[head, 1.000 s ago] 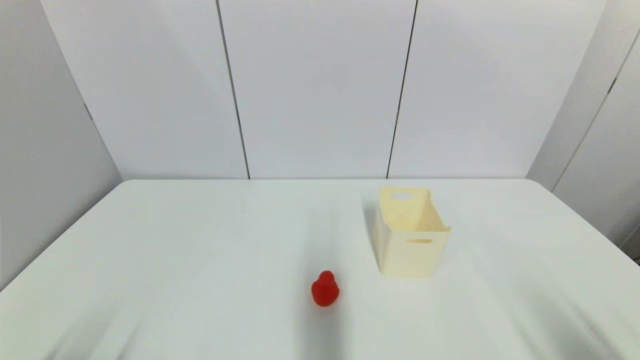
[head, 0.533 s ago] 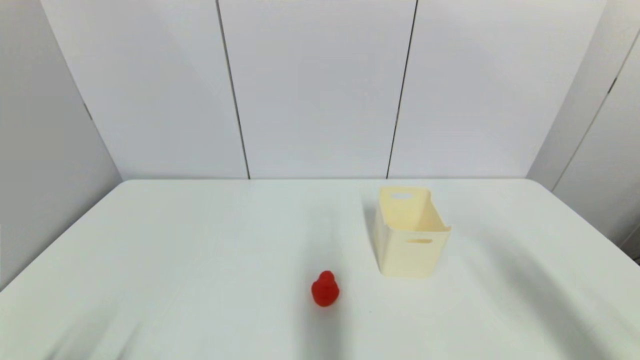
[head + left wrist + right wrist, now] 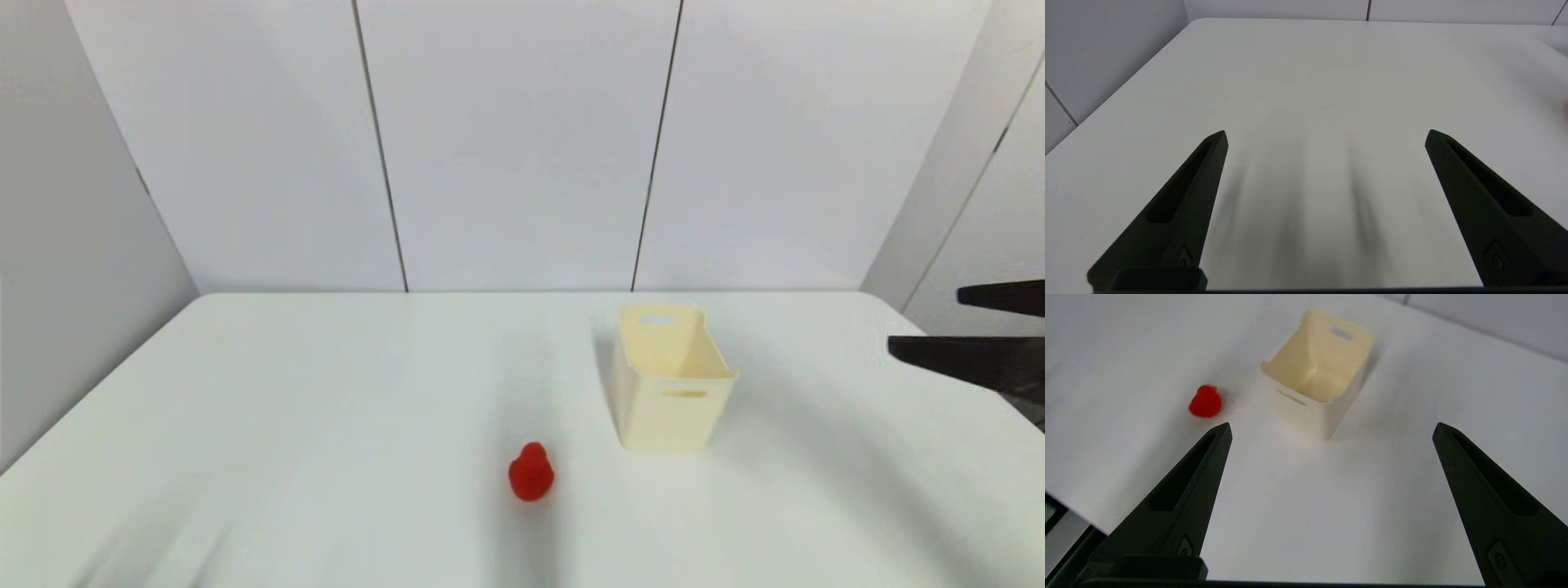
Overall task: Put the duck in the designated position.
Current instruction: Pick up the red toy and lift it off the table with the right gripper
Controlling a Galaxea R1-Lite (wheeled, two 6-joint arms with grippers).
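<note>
Your right gripper [image 3: 927, 322] has just come into the head view at the right edge, where half a second ago there was only table and wall; its two black fingers [image 3: 963, 359] now reach in above the table's right side, spread wide with nothing between them. That tells you the right arm is the one starting the reach, and the pick has not begun. The duck [image 3: 531, 472] and the cream bin [image 3: 669, 384] sit exactly where they were a second ago, so nothing has been disturbed. The duck stands upright on the white table [image 3: 326, 392], near the front and about centre, just to the left of and nearer to you than the bin, apart from it and well apart from the right gripper. From the right wrist you see both ahead of the parted fingers, the duck off toward one finger and the bin's inside bare. Your left gripper [image 3: 1327, 136] is out of the head view, hanging low over bare table with its fingers also wide apart and empty. Count it up: one duck, one bin, two grippers, neither holding anything. I judge you next need to swing the right gripper across to the duck.
</note>
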